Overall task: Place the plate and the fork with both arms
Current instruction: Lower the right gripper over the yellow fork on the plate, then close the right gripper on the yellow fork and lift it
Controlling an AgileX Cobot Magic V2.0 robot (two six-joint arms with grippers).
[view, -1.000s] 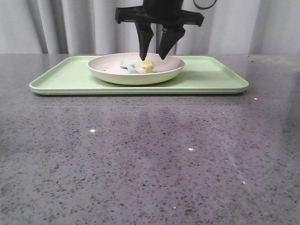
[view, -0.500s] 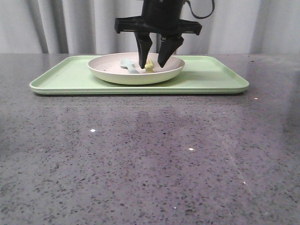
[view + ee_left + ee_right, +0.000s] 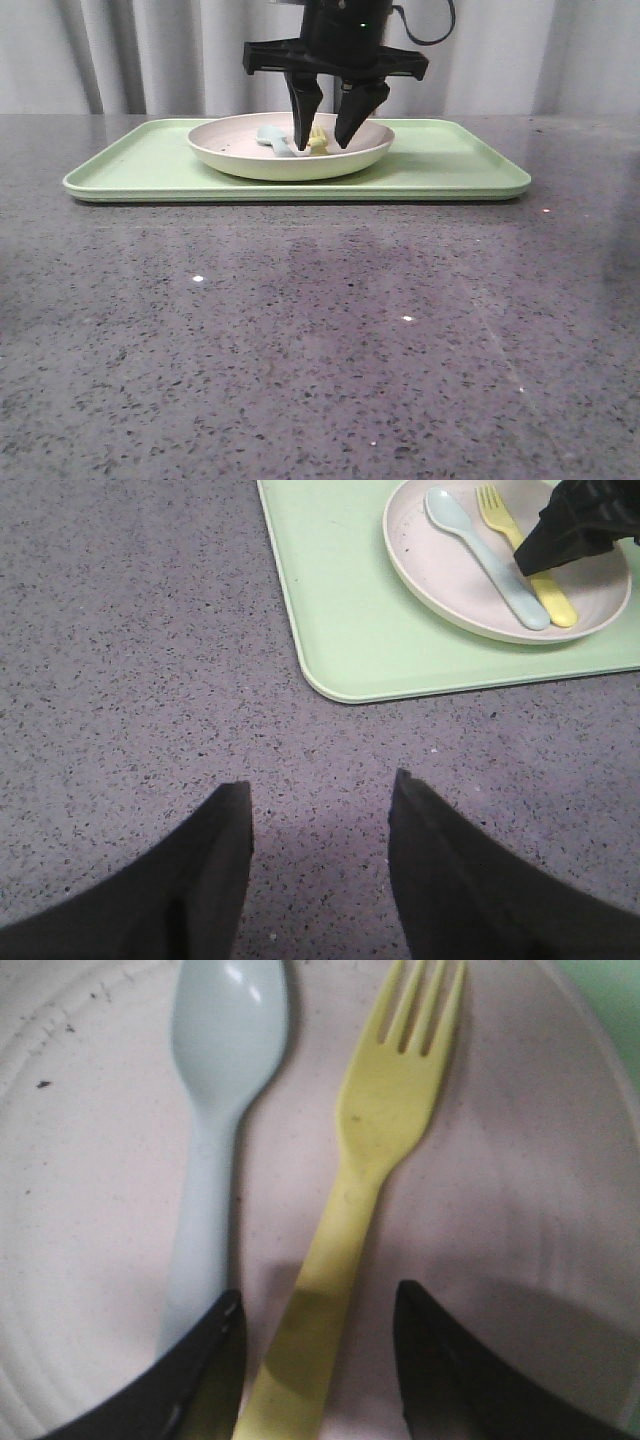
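Observation:
The cream-white plate (image 3: 250, 160) sits on the pale green tray (image 3: 440, 165) at the back of the table. The yellow fork (image 3: 318, 141) lies in the plate beside a pale blue spoon (image 3: 272, 137). My right gripper (image 3: 322, 146) is open and lowered into the plate, its fingers either side of the fork's handle (image 3: 320, 1340); the spoon's handle (image 3: 200, 1240) runs under one finger. The plate (image 3: 440, 590), fork (image 3: 500, 515) and spoon (image 3: 470, 540) also show in the left wrist view. My left gripper (image 3: 320, 790) is open and empty over bare table, short of the tray.
The tray's rounded corner (image 3: 320, 680) lies ahead of my left gripper. The speckled grey tabletop (image 3: 320, 330) stretches from the tray to the near edge. A grey curtain (image 3: 150, 50) hangs behind the table.
My right gripper has come down from above the plate until its fingers straddle the fork. The plate, fork and spoon have not moved.

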